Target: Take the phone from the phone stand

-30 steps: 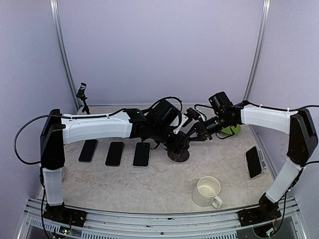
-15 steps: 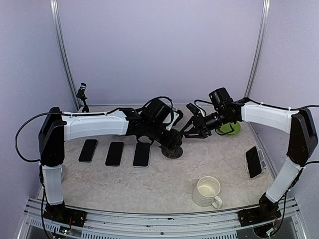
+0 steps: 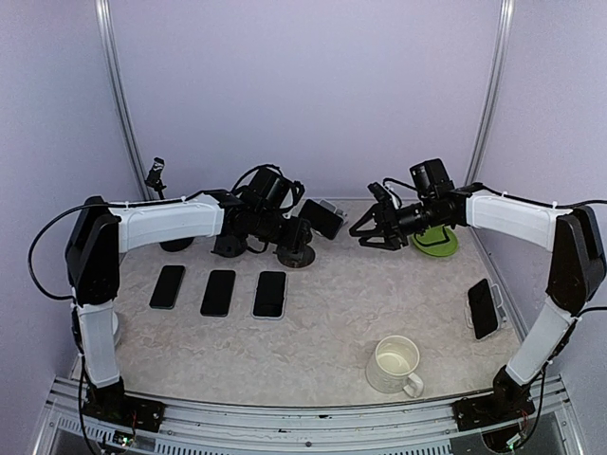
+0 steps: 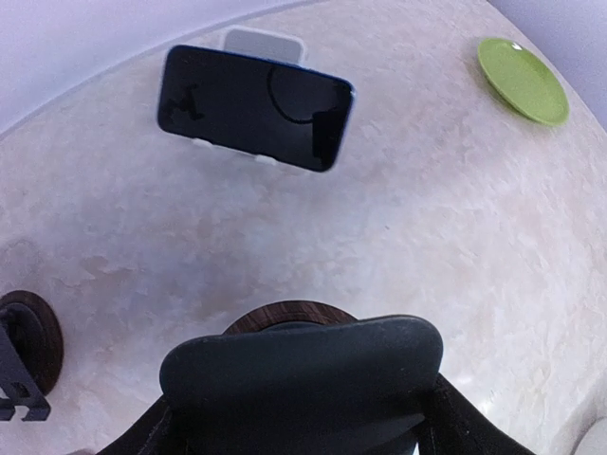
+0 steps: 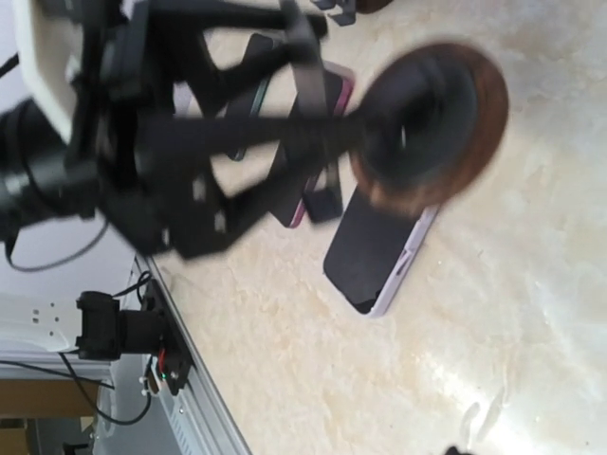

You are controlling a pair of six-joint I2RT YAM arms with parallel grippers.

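- Letting go just now: the right pincer [image 3: 366,234], clenched a second ago, is spread and empty. It has pulled back toward 3 o'clock, near the flat round green plate [image 3: 434,243].
- The left pincer [image 3: 290,243] looks clamped on a black-topped holder with a round brown wooden base [image 4: 289,318]. It has swung that from the middle of the pale marbled tabletop [image 3: 332,322] out to 11 o'clock.
- The glossy black blue-edged phone [image 4: 256,106] sits landscape on the small white plastic phone stand [image 4: 264,43] at 12 o'clock, with neither pincer on it.
- Judgement: the clutter in front looks moved aside, and the removal itself has not begun.
- Counts:
  - Five phones: one on the white stand, three dark flat phones [image 3: 218,292] in a row at 9 o'clock, and one propped dark phone [image 3: 483,308] at 4 o'clock.
  - At least two round brown bases; the second brown base [image 4: 28,351] lies beside the held one.
  - One plate.
  - One cream ceramic mug [image 3: 394,365] at 5 o'clock.
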